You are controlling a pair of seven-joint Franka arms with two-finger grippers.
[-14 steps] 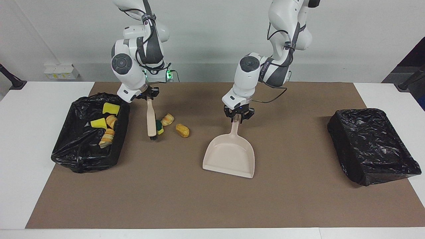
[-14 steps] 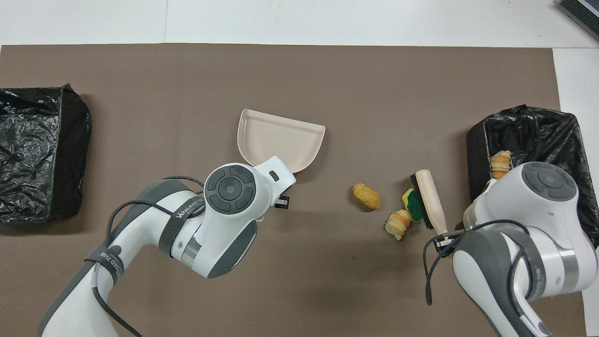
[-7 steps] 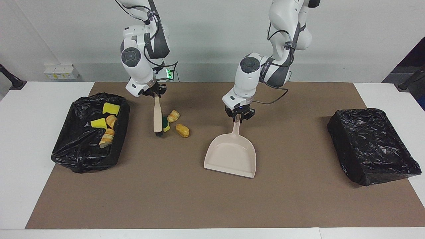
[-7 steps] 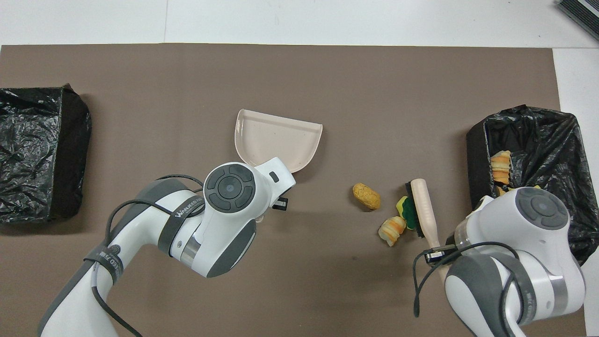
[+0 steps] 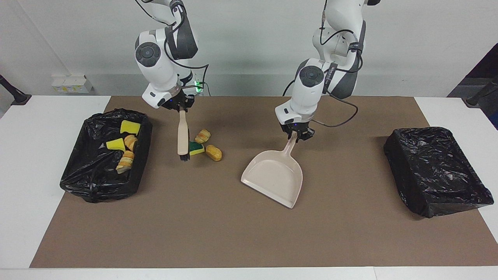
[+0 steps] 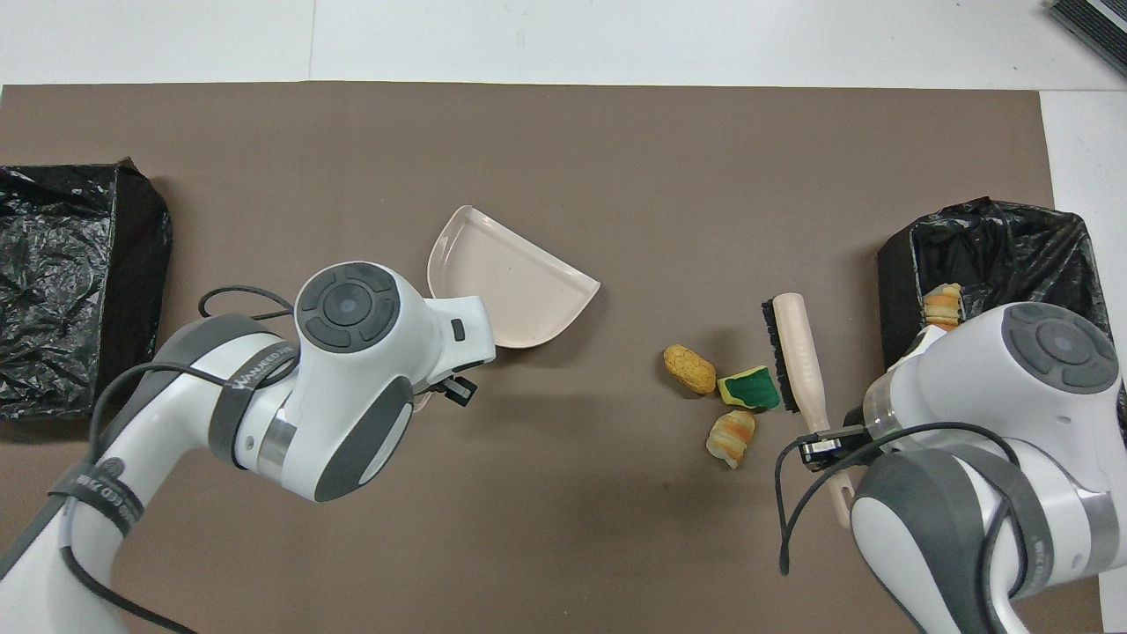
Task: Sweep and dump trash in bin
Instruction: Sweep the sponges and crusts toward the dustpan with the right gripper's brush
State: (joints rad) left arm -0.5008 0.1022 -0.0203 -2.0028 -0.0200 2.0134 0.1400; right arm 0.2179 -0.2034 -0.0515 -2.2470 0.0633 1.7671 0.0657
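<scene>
- The sweeping step is judged to be in hand: three scraps lie loose on the brown mat [image 5: 233, 241], and they are being gathered by the brush [image 5: 182, 137] toward the dustpan [image 5: 274, 177].
- The loose trash is a green-faced sponge piece [image 5: 196, 148], a striped bread-like lump [image 5: 202, 136] and a tan lump [image 5: 214, 153]; they are grouped close together, just beside the bristles, between the brush and the dustpan.
- Four more scraps (two yellow sponge pieces and two bread-like lumps) are already seen in the black-lined bin [image 5: 136, 171] at the right arm's end of the table; the other bin [image 5: 435, 194] shows no trash.
- The right gripper [image 5: 179, 110] is clamped on the handle of the brush, which is held at a shallow slant with its bristles above the mat.
- The left gripper [image 5: 296, 134] is clamped on the handle of the dustpan; the pan is tilted, its wide lip resting on the mat and turned somewhat toward the scraps.
- For the next move, it is judged that the dustpan lip must be brought closer to the three scraps and kept flat on the mat, while the brush is drawn sideways to push them in.
- The tan lump is rounded, so it may roll away if it is pushed too fast.
</scene>
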